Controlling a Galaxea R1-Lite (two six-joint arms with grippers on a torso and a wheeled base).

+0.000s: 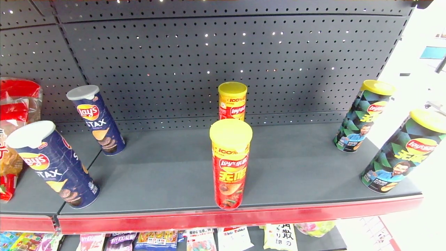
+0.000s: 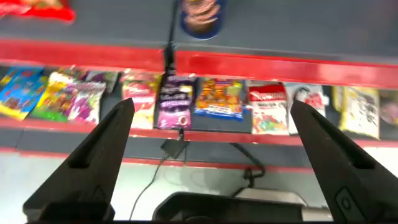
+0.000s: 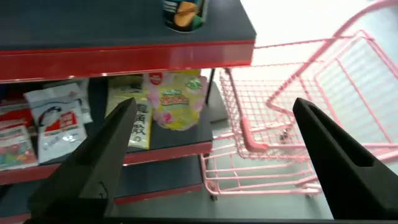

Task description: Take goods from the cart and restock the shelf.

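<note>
Hanging nearest the lens, spread wide and gripping nothing: the left gripper (image 2: 211,104), facing the packets (image 2: 267,106) on the tier below, just under the red front edge of the shelf (image 1: 296,164). Likewise gaping fully, with nothing between the fingers: the right gripper (image 3: 214,102), hovering off the shelf's right end, with the pink cart (image 3: 267,93) just beyond it on the floor. Seeing no items in the part of the cart in view.

Standing upright on the shelf, in three short rows running front to back:
- Two blue cans (image 1: 52,164) toward the left end, one at the front edge and one near the back panel.
- Two red-and-yellow cans (image 1: 230,167) at the middle, the front one right at the edge.
- Two green-and-black cans (image 1: 400,153) at the right end, the front one close to the front right corner.

Lying beyond the blue cans, at the far left end: some bags (image 1: 14,122). Leaving broad bare stretches between the rows.

Judging from the empty claws: sitting between picks, with fetching in hand rather than placing. Calling next for a swing toward the cart, probably with the right gripper as the nearer one. Then closing around an item's body, lifting it over the red front edge and setting it upright in a bare stretch beside its own kind. Needing care near the front cans, these being tall, narrow and likely to tip at a nudge.
</note>
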